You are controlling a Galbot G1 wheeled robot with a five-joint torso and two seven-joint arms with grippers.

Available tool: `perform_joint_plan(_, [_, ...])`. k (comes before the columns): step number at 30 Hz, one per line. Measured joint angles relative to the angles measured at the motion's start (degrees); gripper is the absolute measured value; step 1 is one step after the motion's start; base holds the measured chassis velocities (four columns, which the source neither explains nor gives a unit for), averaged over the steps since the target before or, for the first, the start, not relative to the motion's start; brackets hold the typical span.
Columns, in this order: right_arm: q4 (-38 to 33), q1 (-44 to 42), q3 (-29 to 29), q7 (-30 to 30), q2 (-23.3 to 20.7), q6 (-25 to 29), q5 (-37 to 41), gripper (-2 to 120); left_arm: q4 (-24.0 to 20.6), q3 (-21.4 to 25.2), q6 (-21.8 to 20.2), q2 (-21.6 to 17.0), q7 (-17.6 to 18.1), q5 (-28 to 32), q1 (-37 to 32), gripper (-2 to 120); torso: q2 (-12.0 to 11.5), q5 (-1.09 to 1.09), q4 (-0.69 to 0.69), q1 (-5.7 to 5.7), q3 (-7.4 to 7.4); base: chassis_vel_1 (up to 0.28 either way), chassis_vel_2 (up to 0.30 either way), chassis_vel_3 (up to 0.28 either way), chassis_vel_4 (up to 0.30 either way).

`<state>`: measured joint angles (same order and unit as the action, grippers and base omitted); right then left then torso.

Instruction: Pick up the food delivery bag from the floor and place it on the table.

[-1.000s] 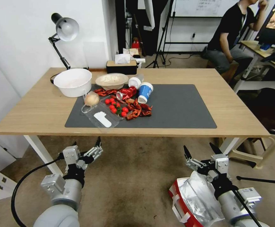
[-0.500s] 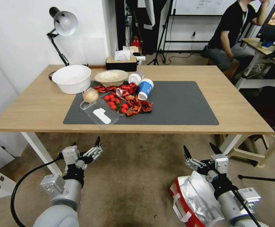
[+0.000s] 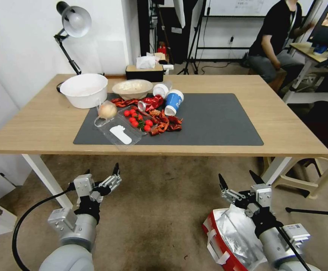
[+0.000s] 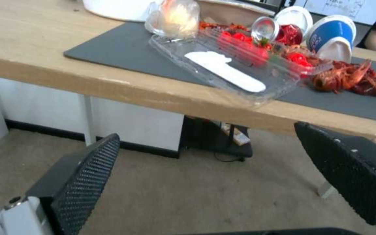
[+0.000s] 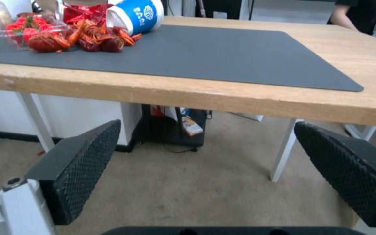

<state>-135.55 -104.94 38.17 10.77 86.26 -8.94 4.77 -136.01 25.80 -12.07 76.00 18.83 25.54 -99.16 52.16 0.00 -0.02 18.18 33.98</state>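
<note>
1. Head view: the food delivery bag lies on the floor, short of the table, directly under my right gripper, spread empty. My left gripper is farther off, also spread.
2. Left wrist view: fingers apart, facing the table's edge.
3. Right wrist view: pads wide, aimed beneath the table.

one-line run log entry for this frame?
phase: pre-grasp | food delivery bag: on floor | right gripper: open above bag | left gripper: open, idle | table: bag not on it
</note>
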Motion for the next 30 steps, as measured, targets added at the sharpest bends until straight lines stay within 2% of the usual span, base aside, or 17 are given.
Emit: perform_joint_plan(30, [0.21,-0.12,-0.10,-0.03,0.07,0.00,-0.26,100,0.29,0.00,0.32,-0.01,-0.22,-0.97,-0.18,100,-7.82,0.00,0.00,-3.32,-4.49,0.000,0.000,0.000,0.000])
